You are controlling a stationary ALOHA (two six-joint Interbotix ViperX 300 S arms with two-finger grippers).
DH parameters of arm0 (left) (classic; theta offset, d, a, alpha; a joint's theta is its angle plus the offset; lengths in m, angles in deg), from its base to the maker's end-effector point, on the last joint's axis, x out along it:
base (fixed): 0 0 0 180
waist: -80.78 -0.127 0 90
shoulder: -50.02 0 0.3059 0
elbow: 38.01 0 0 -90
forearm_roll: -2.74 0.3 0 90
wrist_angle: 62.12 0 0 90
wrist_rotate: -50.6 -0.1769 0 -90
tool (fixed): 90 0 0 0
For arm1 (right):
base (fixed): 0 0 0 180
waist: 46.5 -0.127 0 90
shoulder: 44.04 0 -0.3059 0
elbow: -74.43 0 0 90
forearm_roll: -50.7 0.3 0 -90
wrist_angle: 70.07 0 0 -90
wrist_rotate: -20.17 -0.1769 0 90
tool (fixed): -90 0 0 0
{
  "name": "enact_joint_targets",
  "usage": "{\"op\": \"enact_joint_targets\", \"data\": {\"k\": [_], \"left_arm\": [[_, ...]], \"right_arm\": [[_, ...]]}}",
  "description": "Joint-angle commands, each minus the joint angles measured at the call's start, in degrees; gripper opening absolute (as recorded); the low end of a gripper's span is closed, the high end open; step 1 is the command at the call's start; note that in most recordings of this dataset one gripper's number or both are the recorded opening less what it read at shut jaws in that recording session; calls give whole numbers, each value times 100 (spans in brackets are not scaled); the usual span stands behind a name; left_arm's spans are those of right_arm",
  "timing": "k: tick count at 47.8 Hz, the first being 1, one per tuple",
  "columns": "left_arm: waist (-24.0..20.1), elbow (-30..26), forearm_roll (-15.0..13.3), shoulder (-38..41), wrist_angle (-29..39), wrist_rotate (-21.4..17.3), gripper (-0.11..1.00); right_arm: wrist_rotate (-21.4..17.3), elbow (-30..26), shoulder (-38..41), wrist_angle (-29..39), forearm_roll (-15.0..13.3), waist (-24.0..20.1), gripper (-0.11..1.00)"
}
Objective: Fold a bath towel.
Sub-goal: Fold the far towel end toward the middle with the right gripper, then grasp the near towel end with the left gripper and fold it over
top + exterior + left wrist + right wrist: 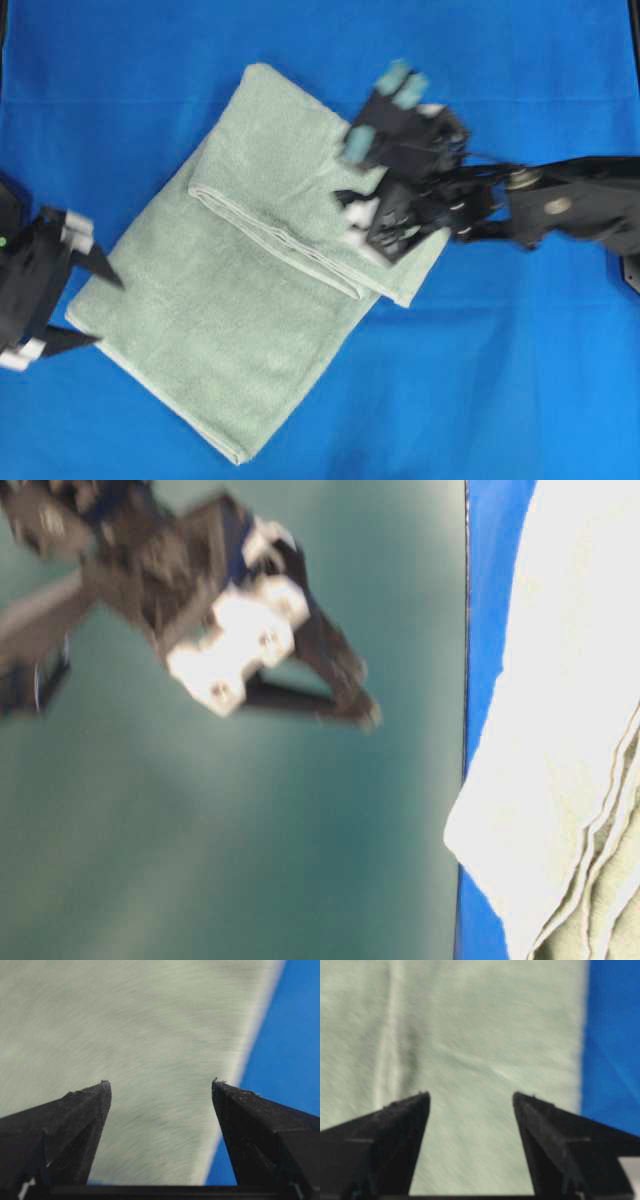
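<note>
At the far left of the overhead view, the left gripper (98,310) hangs with its fingers over the towel's left corner, its two black fingers spread wide apart with nothing between them. Its own wrist camera shows the same: both dark fingertips (95,1095) stand well apart, with blurred green terry below them and a strip of blue to the right. Moving rightward, the bath towel (230,360) lies diagonally across the middle of the blue cloth, running from the lower left up toward the upper right. Its upper portion is doubled over, so a folded layer sits on the top right part and ends in a pale hem band that crosses the towel at a slant; the lower left part is a single flat spread. Farther right, the right gripper (378,118) is above the folded upper right part of the towel, motion-blurred, its arm reaching in from the right edge. Its jaws are parted and hold nothing; the right wrist view shows both black fingers (405,1115) apart over green cloth, a pale seam line at left and blue at the right margin. From the table-level view, a blurred gripper is raised against a dark green backdrop, and the towel's stacked layered edges (590,880) show at the right.
</note>
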Motion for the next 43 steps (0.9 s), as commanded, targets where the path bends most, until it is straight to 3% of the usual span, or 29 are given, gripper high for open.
{"op": "enact_joint_targets", "data": {"k": [1, 7, 17, 27, 43], "left_arm": [[422, -149, 26, 79, -220, -360, 78], [694, -220, -35, 325, -396, -844, 77], [694, -536, -44, 1063, -431, -888, 77], [650, -1143, -26, 2435, -413, -1046, 77], [387, -1327, -26, 3647, -580, -1063, 77]], "right_arm": [[-114, 308, -466, -149, -35, 114, 65], [-316, 756, -879, -316, -62, 202, 65], [-360, 1081, -1204, -308, -70, 255, 65], [-360, 1195, -1213, -308, -70, 272, 65], [-360, 1380, -1213, -343, -70, 272, 65]]}}
